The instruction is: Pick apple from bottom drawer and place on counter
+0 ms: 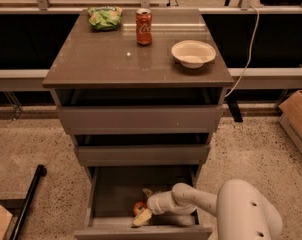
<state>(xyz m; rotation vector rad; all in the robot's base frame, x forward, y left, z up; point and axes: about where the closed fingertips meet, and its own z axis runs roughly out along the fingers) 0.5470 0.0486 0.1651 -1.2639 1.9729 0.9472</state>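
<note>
The bottom drawer [105,200] is pulled out, and the red apple [138,207] lies on its floor near the front. My gripper [145,205] reaches in from the right, low inside the drawer. It is open, with one pale finger [142,217] in front of the apple and the other behind it, so the apple sits between them. My white arm [196,199] crosses the drawer's right side. The glossy counter [101,59] tops the cabinet above.
On the counter stand a red soda can [144,27], a white bowl [193,53] and a green chip bag [105,18]. The two upper drawers [140,119] are slightly open. A black pole [28,194] lies on the floor at left, and a cardboard box [297,119] sits at right.
</note>
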